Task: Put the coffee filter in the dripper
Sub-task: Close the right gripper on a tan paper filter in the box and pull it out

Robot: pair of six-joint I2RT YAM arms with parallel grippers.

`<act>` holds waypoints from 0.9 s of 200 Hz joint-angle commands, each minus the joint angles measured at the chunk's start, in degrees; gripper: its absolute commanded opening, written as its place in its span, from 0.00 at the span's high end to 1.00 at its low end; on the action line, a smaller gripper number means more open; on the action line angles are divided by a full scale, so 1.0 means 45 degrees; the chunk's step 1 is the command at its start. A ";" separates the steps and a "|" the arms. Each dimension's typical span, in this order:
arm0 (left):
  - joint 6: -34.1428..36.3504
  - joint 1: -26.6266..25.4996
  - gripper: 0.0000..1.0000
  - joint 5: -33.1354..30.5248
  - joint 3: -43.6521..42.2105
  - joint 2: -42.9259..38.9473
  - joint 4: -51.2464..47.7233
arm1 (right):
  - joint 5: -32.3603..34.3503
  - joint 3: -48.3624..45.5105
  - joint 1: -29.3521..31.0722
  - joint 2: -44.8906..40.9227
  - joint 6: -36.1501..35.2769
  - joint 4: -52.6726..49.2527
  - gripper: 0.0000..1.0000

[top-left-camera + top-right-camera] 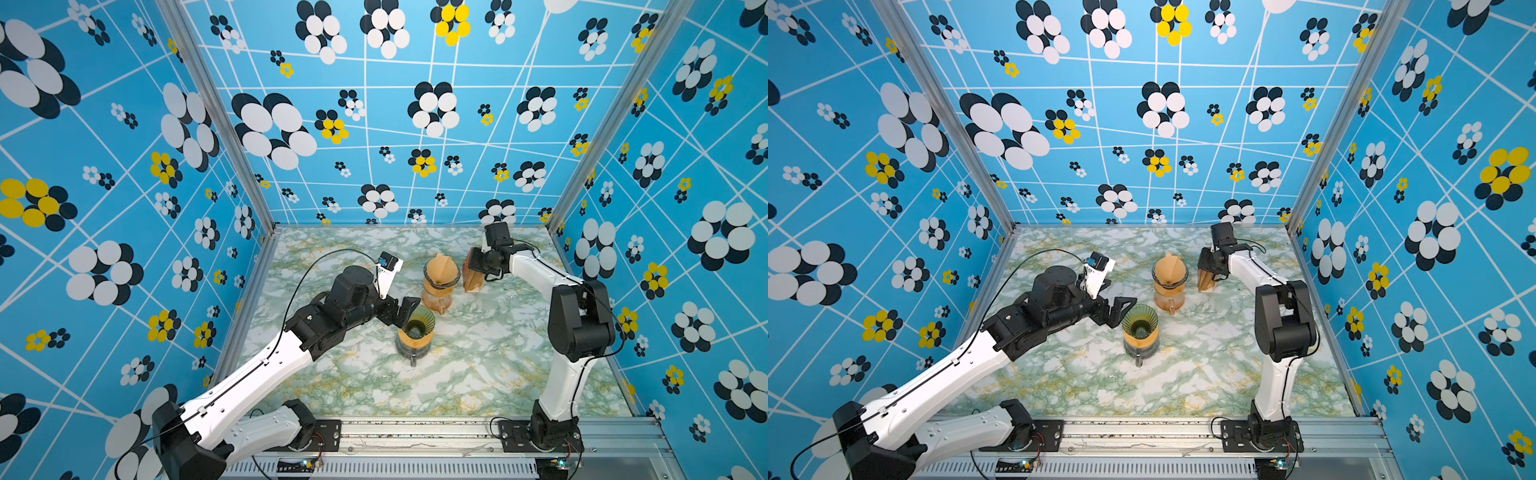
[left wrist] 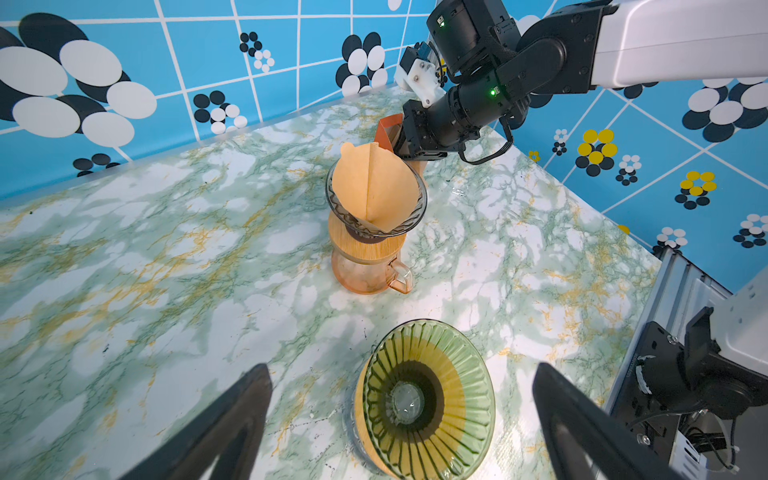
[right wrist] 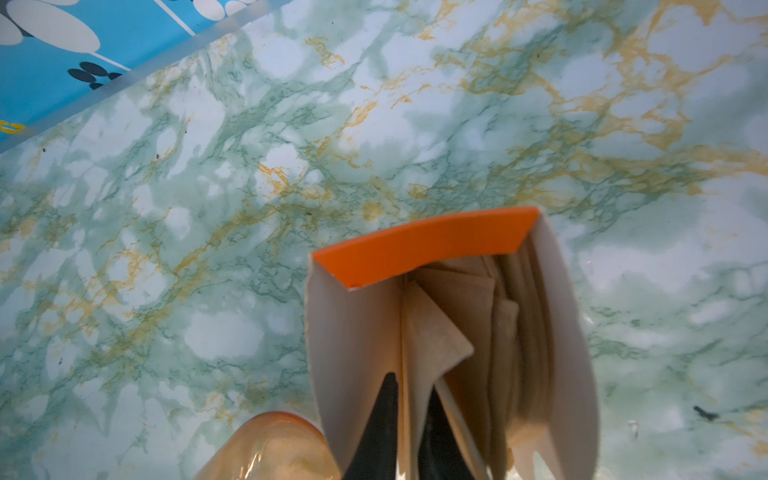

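Right wrist view: right fingers clenched on coffee filter.
Left wrist view: left fingers released, just beside green dripper.

I look at an amber glass carafe with a pale wooden collar and a small loop handle, upright on a green-and-gold marbled tabletop. Just beside that carafe, to my right of it, stands an orange cardboard box, open-topped and pale inside. Nearer me than the carafe, slightly left, sits a darker glass carafe, also with a wooden collar. Behind the amber carafe and to both sides of it rise blue walls printed with white lines and black, white and yellow flowers, joined by aluminium corner posts. Well in front of the carafe runs a ridged aluminium rail.
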 commanded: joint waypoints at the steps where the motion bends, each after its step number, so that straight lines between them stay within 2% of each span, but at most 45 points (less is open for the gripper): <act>1: 0.0211 -0.0066 0.01 -0.0223 0.0005 -0.0289 -0.0189 | 0.0209 0.0345 -0.0068 0.0192 -0.0318 -0.0179 0.89; 87: 0.0107 -0.0064 0.01 -0.0292 0.0369 -0.0113 -0.0572 | 0.0364 -0.0184 -0.0048 -0.0749 -0.0785 -0.0321 0.97; 104: -0.0424 -0.0055 0.01 -0.0735 0.0665 0.0039 -0.0769 | 0.0444 -0.0392 -0.0048 -0.1127 -0.0918 -0.0380 0.97; 118: -0.0584 -0.0057 0.01 -0.0547 0.0861 0.0161 -0.0947 | 0.0516 -0.0551 -0.0048 -0.1458 -0.1050 -0.0507 0.97; 143: -0.0438 -0.0064 0.01 -0.0015 0.0670 0.0011 -0.0748 | 0.0721 -0.0862 -0.0040 -0.2076 -0.1305 -0.0902 0.97; 180: -0.0056 -0.0090 0.01 -0.0380 0.0843 0.0133 -0.1065 | 0.0953 -0.1223 0.0030 -0.3370 -0.1704 -0.1864 0.98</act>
